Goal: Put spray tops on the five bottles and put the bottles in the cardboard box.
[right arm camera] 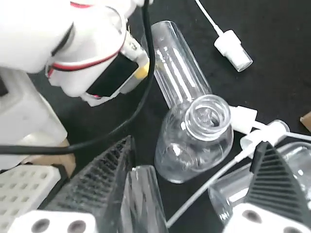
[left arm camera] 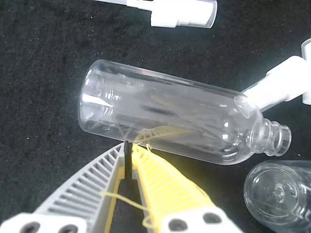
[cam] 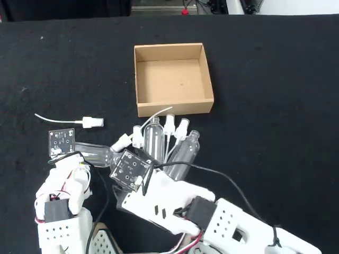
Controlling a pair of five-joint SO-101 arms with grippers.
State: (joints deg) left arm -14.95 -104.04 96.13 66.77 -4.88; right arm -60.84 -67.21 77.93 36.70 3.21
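A clear bottle (left arm camera: 180, 121) without a top lies on its side on the black table, also seen as the lying bottle (cam: 98, 154). My left gripper (left arm camera: 127, 154) is shut, its tips against that bottle's side with nothing held. My right gripper (right arm camera: 194, 143) is open, its black fingers (right arm camera: 107, 179) standing on either side of an upright open-necked bottle (right arm camera: 199, 136). Another clear bottle (right arm camera: 141, 199) is close under the wrist. Two more bottles (cam: 153, 137) lie toward the cardboard box (cam: 172, 79), which is empty. White spray tops (cam: 169, 125) with thin tubes lie among them.
One loose spray top (cam: 92, 123) with a long tube lies apart at the left, near the left arm (cam: 61, 185). The right arm (cam: 180, 206) stretches in from the lower right, and a black cable (cam: 212, 172) trails across it.
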